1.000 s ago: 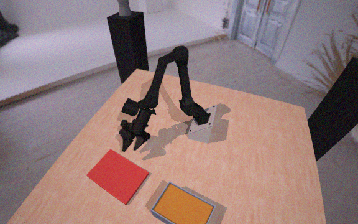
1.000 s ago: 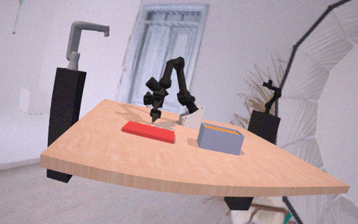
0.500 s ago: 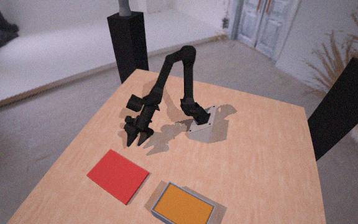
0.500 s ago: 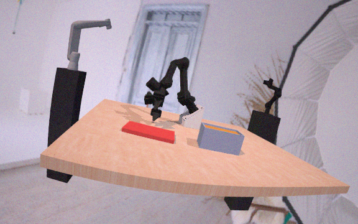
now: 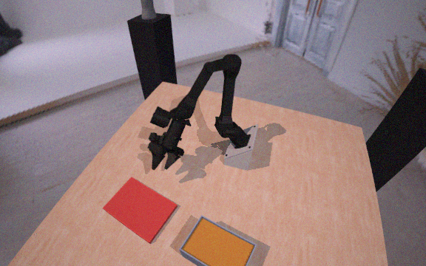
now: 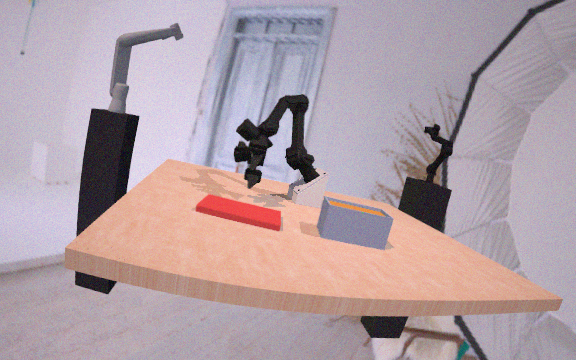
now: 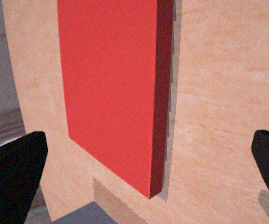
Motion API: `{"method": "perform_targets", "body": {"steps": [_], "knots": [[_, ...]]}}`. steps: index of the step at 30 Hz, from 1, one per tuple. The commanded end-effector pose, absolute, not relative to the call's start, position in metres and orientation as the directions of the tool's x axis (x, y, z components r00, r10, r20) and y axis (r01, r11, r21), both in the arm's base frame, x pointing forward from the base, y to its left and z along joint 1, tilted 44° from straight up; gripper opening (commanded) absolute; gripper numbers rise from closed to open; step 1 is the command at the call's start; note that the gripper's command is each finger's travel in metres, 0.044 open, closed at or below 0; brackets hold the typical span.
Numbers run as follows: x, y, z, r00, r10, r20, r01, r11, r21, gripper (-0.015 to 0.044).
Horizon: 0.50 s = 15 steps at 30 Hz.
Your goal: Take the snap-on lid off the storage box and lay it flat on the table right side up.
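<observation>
The end effector [image 5: 163, 168] [image 6: 251, 186] [image 7: 153, 141] hangs above the worktop [image 5: 309, 192] [image 6: 268, 270] [image 7: 225, 75], its fingers spread wide apart with nothing between them. Its fingertips point downward and touch neither the lid nor the box.

The red lid [image 5: 140, 210] [image 6: 238, 212] [image 7: 110, 90] is near the end effector, lower than the fingertips and just out past them, on the side away from the arm's mount. It lies flat on the worktop, its smooth, plain face upward. In the wrist view it fills much of the space seen between the two fingers, with one corner toward the bottom.

The blue-grey storage box [image 5: 218, 244] [image 6: 355, 223] [image 7: 90, 215] stands upright and uncovered, farther from the end effector than the lid is, and apart from the lid. Orange shows inside its rim. Only a small part of it enters the wrist view, at the bottom.

The pale mount [image 5: 237, 162] [image 6: 313, 198] of the arm [image 5: 228, 89] [image 6: 298, 125] is to one side of the end effector, apart from it, resting on the worktop.
</observation>
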<state>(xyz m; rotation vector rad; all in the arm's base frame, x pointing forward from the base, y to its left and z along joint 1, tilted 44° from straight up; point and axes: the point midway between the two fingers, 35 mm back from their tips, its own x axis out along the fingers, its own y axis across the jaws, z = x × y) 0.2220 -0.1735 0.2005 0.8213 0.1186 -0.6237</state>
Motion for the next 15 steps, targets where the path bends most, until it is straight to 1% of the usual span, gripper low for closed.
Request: {"method": "perform_targets", "body": {"steps": [1,15], "knots": [[0.219,-0.17,0.208,0.815,-0.478,-0.327,0.561,0.513,0.65,0.044],[0.207,-0.151,0.225,0.816,-0.477,-0.327,0.561,0.512,0.65,0.044]]}}
